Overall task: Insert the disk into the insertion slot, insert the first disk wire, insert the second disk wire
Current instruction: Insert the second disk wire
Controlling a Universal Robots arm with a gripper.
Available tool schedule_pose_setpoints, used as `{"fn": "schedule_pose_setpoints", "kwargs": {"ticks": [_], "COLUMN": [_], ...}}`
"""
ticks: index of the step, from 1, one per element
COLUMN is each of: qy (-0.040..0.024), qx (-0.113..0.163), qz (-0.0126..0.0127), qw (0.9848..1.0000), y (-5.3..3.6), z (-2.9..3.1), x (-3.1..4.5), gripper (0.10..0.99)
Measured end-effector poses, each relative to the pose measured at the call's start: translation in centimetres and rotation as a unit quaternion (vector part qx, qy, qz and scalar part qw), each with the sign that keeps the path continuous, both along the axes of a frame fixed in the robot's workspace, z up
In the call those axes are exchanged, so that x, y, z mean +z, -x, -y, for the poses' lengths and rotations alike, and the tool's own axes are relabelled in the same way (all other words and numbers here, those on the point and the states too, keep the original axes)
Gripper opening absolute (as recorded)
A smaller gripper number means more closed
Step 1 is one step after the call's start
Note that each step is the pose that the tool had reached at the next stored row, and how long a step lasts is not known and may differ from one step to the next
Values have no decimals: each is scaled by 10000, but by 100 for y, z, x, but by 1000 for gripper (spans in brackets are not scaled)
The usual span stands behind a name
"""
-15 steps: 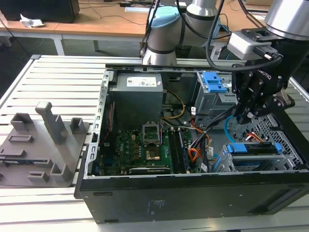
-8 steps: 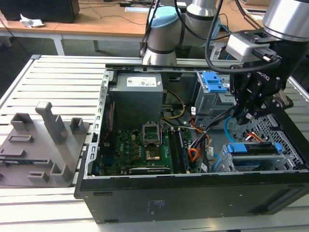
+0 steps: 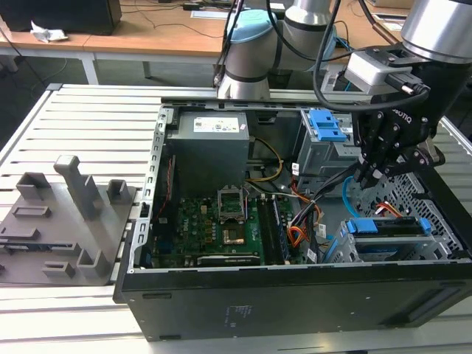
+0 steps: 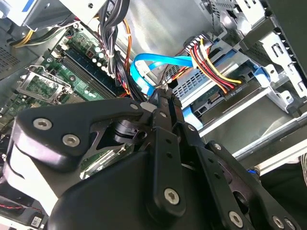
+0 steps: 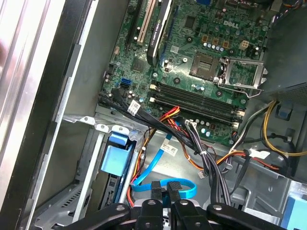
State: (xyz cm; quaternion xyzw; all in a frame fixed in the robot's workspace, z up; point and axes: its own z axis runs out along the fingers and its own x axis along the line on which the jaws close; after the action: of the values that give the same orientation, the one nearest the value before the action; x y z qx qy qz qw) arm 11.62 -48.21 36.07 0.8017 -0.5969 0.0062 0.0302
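— Disk: seated yet?
— Seated, by the look of it. Standing upright in the insertion slot, blue caddy around it, at about four o'clock from the case's middle in the exterior view.
— And the first disk wire?
— Looks plugged in, with its dark plug against the disk's edge in the second wrist view.
— Second disk wire?
— Not home yet, judging by the blue loop hanging free at about eleven o'clock from the disk in the exterior view.
— Gripper?
— Nearly closed, seemingly pinching that blue cable near its end. Plug itself hidden behind the fingers.
— So two steps done, one in hand?
— Probably, going by these views.
— Count?
— One disk, one slot, two wires, one gripper.
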Motion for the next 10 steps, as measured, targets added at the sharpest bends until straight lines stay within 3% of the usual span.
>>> {"fn": "schedule_pose_setpoints", "kwargs": {"ticks": [3,8,10], "qy": [0,0,1], "qx": [0,0,-1], "qz": [0,-24,-30], "qw": [10000,10000,10000], "y": [-5,-163,-182], "z": [0,1,36], "x": [0,-11,-22], "gripper": [165,165,165]}}
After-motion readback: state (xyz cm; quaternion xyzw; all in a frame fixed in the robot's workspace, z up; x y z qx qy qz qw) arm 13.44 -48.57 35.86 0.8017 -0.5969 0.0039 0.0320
